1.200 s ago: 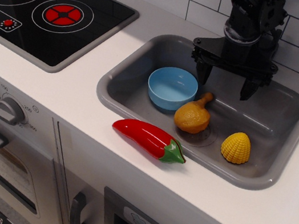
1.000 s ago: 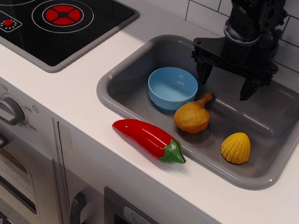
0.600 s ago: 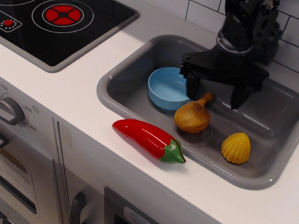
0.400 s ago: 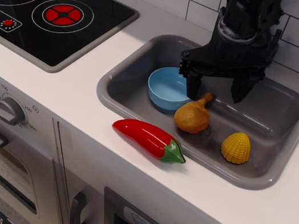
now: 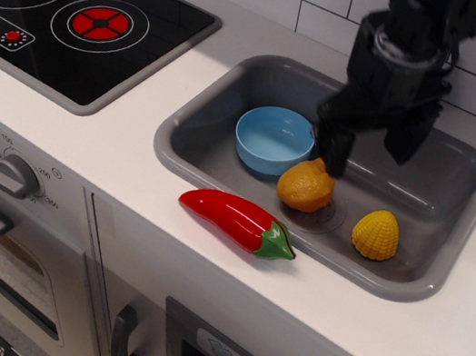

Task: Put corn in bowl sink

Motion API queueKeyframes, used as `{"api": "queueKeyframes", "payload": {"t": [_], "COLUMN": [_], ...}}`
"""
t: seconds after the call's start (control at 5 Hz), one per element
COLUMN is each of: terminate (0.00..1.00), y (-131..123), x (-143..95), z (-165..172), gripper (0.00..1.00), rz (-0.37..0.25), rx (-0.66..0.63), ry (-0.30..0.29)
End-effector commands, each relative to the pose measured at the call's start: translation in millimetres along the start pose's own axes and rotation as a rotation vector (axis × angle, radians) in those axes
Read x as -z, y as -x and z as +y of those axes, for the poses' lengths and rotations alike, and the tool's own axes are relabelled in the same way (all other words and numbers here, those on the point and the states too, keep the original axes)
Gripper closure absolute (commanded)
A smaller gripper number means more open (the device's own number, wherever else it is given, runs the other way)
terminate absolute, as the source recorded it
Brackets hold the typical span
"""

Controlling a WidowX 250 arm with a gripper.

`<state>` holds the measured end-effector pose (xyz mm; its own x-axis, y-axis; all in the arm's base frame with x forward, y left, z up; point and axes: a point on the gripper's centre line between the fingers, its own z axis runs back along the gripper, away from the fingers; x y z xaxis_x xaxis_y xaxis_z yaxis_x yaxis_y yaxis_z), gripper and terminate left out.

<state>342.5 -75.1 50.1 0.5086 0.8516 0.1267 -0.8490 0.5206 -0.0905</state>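
The black gripper has swung round and moved roughly level over the grey plastic sink, fingers spread apart, empty — heading corn-ward, I'd judge. The stubby yellow ribbed corn lies right of the drain, untouched; the round light-blue bowl sits left, empty.

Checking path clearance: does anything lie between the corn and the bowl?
Yes. The drumstick lies on the sink floor between the corn and the bowl. The open gripper hangs above, empty.
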Motion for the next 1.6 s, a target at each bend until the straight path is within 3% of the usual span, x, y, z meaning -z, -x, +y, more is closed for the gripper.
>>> {"api": "queueKeyframes", "payload": {"t": [0.0, 0.2, 0.8, 1.0, 1.2, 1.4], "terminate": [0.0, 0.0, 0.0, 0.0, 0.0, 0.0], "y": [17.3, 22.4, 31.9, 29.1, 32.0, 37.0], "x": [6.2, 20.0, 41.3, 46.6, 47.2, 39.3], "z": [-15.4, -23.5, -22.0, -21.8, -22.3, -23.9], "gripper": [0.0, 0.0, 0.0, 1.0, 1.0, 1.0], "rz": [0.029, 0.023, 0.036, 0.013, 0.01, 0.045], "rx": [-0.157, -0.239, -0.286, -0.313, -0.299, -0.28], "ry": [0.023, 0.005, -0.002, -0.012, -0.02, -0.02]}}
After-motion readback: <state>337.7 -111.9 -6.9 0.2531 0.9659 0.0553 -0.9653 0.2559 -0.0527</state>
